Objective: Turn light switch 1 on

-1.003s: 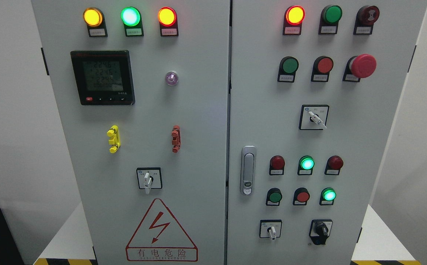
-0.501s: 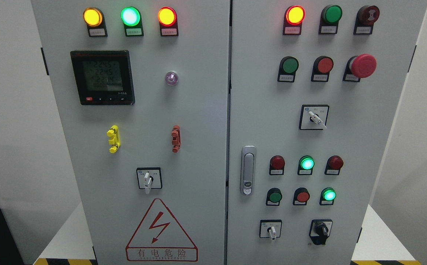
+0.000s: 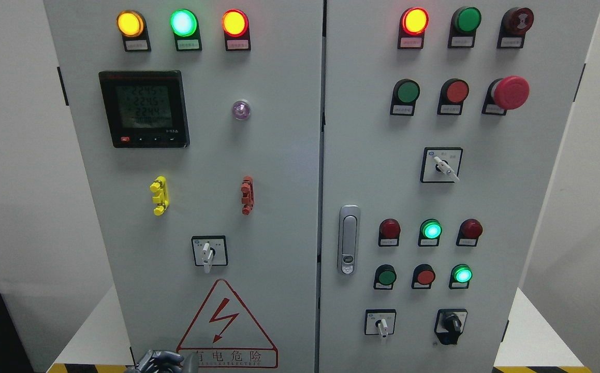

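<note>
Where left hand (image 3: 160,361) shows, switch (image 3: 207,252) possibly above

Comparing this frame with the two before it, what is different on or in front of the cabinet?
A robot hand has risen into view at the bottom edge, left of the middle, just below the left corner of the warning triangle; it holds nothing and touches no switch yet. The meter display digits flickered. The indicator lamps and the rotary switch on the left door look unchanged.
</note>
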{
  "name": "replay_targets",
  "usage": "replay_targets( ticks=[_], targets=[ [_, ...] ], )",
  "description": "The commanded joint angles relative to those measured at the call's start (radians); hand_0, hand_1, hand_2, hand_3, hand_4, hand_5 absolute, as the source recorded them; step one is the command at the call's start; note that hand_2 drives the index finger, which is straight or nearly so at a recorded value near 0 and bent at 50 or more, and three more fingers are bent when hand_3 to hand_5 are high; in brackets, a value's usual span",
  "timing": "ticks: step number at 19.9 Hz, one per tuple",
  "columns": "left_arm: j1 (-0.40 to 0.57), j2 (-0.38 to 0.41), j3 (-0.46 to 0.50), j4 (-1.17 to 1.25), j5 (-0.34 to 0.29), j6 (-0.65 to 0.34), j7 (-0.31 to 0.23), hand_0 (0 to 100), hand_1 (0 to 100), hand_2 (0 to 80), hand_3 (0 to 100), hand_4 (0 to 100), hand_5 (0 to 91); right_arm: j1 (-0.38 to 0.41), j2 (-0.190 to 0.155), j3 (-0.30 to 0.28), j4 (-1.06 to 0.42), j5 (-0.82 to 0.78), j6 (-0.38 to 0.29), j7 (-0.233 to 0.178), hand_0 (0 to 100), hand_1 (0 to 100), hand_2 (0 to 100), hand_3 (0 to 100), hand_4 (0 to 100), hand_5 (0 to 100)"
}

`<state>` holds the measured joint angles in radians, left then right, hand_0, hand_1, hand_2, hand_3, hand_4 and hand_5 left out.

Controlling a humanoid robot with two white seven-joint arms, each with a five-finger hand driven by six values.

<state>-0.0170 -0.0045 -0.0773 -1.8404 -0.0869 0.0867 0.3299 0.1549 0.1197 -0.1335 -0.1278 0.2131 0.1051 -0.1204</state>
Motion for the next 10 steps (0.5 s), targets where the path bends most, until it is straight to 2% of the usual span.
replay_targets(
  ticks=[1, 3, 6, 10],
  targets=[
    [-0.07, -0.038, -0.061, -0.059, -0.001, 0.045, 0.029, 0, 56, 59.0, 82, 86, 76.9, 0.0, 0.0, 0.0, 0.0, 0.0, -0.001, 0.001, 5, 0, 0, 0, 0, 0],
    [-0.083, -0.057, -0.065, -0.06, -0.002, 0.064, 0.034, 0, 57, 59.1, 83, 87, 77.3, 0.0, 0.0, 0.0, 0.0, 0.0, -0.001, -0.001, 5, 0, 0, 0, 0, 0],
    [-0.101, -0.068, -0.07, -0.06, -0.007, 0.073, 0.069, 0, 57, 59.2, 84, 87, 77.7, 0.0, 0.0, 0.0, 0.0, 0.0, -0.001, 0.001, 5, 0, 0, 0, 0, 0],
    [-0.123, -0.084, -0.081, -0.06, -0.008, 0.107, 0.075, 0, 59, 59.2, 84, 87, 77.7, 0.0, 0.0, 0.0, -0.001, 0.0, -0.001, 0.001, 5, 0, 0, 0, 0, 0]
  ],
)
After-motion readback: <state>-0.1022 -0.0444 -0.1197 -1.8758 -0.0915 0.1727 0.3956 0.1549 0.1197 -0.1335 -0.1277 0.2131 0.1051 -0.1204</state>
